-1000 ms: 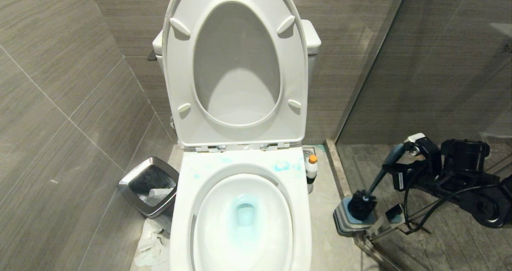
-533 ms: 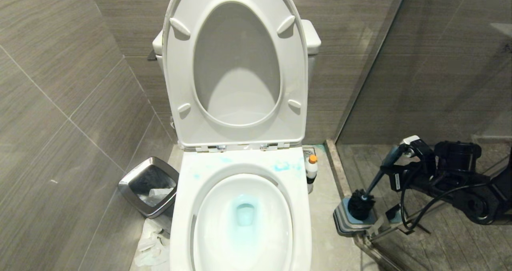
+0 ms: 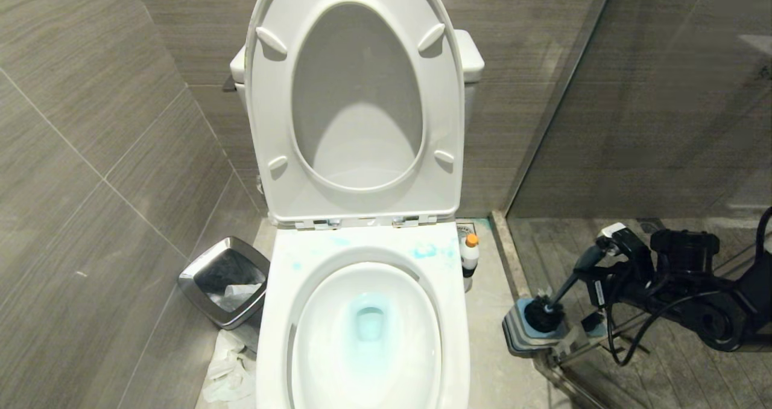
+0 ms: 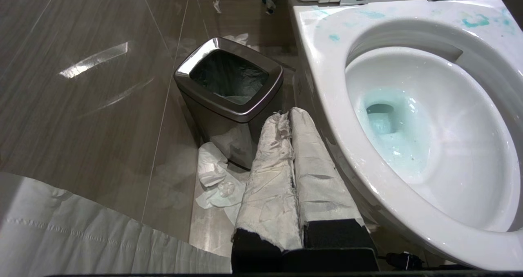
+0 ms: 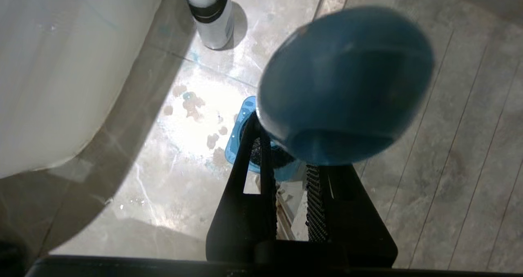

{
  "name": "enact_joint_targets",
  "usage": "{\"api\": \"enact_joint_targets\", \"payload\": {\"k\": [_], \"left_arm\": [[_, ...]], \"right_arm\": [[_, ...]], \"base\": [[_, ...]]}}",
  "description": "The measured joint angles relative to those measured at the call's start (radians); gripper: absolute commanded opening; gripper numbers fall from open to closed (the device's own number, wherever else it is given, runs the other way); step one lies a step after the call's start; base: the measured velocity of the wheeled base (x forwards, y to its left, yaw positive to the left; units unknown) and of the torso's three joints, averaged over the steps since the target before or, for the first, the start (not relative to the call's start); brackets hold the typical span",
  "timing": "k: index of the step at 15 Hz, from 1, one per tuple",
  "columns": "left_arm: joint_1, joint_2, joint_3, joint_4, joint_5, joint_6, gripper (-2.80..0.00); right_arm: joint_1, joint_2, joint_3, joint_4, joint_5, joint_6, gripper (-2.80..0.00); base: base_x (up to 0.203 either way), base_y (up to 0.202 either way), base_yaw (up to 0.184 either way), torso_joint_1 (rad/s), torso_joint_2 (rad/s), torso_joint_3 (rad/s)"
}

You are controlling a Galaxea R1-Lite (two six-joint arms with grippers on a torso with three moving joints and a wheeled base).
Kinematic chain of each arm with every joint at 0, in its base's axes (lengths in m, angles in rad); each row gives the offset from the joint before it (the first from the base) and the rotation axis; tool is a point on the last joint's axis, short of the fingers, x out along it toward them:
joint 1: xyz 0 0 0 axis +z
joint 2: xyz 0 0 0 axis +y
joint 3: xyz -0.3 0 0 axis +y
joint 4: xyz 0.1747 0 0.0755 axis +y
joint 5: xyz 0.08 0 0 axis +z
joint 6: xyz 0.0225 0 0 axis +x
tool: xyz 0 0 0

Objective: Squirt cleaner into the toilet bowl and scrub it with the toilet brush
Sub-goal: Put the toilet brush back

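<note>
Two grey tiled walls (image 3: 108, 155), stained floor (image 5: 171, 154); right gripper (image 3: 594, 258) clamping toilet brush (image 3: 564, 288).

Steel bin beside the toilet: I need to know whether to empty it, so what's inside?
The steel bin holds a dark liner with some white paper low inside. Its bottom is hidden in shadow, so anything deeper cannot be seen.

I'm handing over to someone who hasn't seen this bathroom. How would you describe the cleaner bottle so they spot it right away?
Start at the white toilet bowl with its seat raised. On the floor beside the bowl's right rear corner, between it and the shower threshold, stands the cleaner bottle. It is small, white and upright, with an orange cap and a dark band, unlike the blue-handled brush nearer the shower.
</note>
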Motion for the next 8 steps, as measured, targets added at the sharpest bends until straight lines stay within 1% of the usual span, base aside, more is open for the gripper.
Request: {"api": "enact_joint_targets", "payload": {"k": [3, 6, 8], "left_arm": [[0.0, 0.0, 0.0, 0.0, 0.0, 0.0, -2.8], [-0.001, 0.0, 0.0, 0.0, 0.0, 0.0, -2.8], [0.0, 0.0, 0.0, 0.0, -0.001, 0.0, -2.8]], "right_arm": [[0.0, 0.025, 0.025, -0.041, -0.002, -0.026, -2.8], [-0.009, 0.048, 0.037, -0.043, -0.003, -0.067, -2.8], [-0.022, 0.062, 0.036, -0.043, -0.006, -0.073, -2.8]], "base": [[0.0, 0.0, 0.0, 0.0, 0.0, 0.0], [0.0, 0.0, 0.0, 0.0, 0.0, 0.0], [0.0, 0.0, 0.0, 0.0, 0.0, 0.0]]}}
